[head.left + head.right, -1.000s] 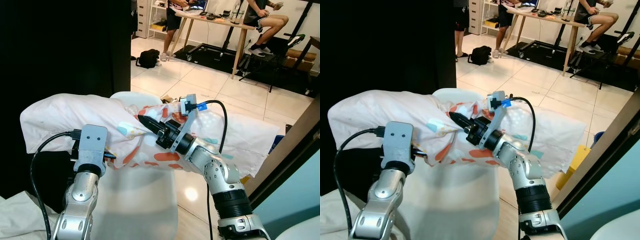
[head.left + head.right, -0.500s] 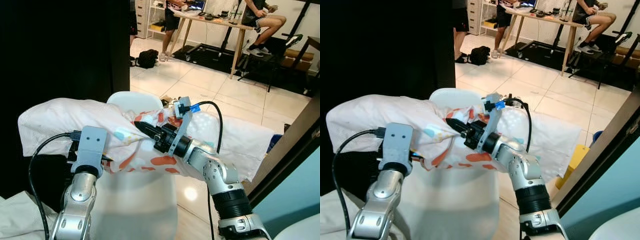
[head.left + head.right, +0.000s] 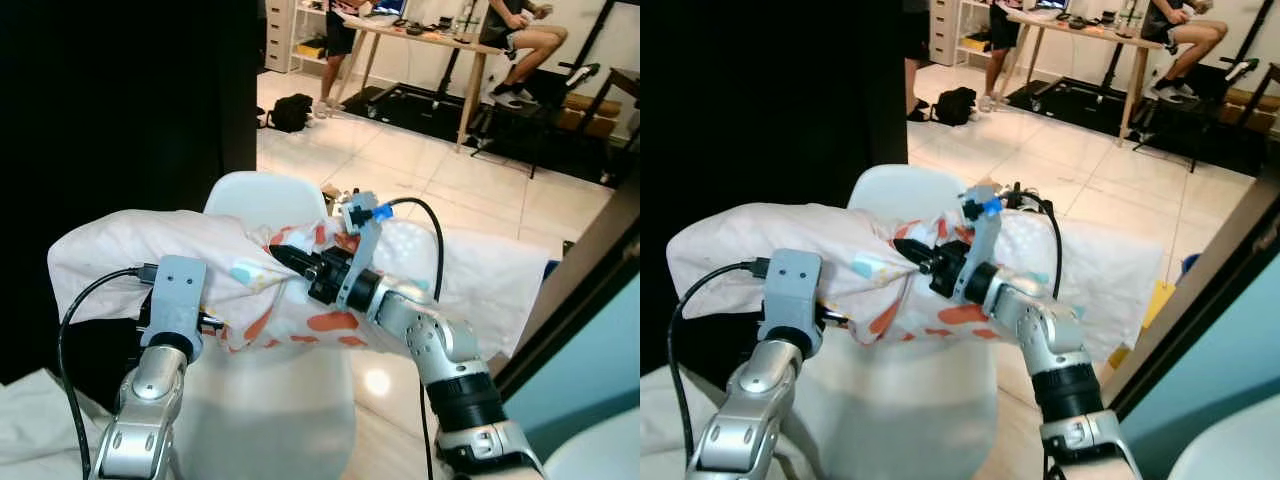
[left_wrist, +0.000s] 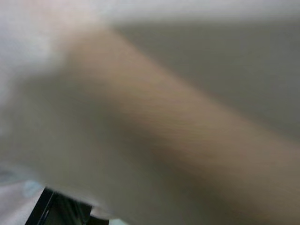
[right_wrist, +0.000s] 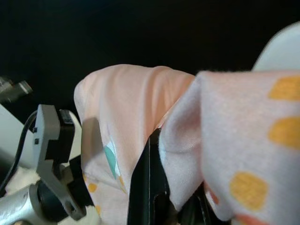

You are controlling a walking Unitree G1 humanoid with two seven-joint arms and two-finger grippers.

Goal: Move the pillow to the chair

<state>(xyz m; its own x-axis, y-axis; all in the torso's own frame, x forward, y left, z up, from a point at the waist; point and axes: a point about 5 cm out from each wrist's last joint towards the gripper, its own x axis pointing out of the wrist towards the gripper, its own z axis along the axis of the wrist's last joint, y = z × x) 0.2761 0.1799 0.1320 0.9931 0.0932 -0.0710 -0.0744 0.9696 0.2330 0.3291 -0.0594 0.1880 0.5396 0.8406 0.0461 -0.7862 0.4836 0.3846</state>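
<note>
Since a second ago both arms have moved down, the white chair (image 3: pixel 262 400) still sits beneath the load, and the pillow (image 3: pixel 300 275) hangs a little lower over its seat than before; the arms keep the same hold. The pillow stretches across the scene from far left to right, its middle bunched just in front of the chair's backrest, its right end drooping out past the seat over the tiled floor (image 3: pixel 420 160).

The risk, as I judge it, is a lopsided drop: much of the pillow hangs beyond the chair on both sides, so a release from here could let it slide off to the floor. The pinch on loose cover fabric could also slip.

The right gripper (image 3: pixel 285 258) is clamped on a gathered fold of the spotted cover; its wrist view shows a black finger (image 5: pixel 147 187) with cloth wrapped tightly against it. The left gripper (image 3: pixel 215 322) is buried in the pillow's near underside, and its wrist view is a blur of fabric, so I cannot tell how its fingers stand
</note>
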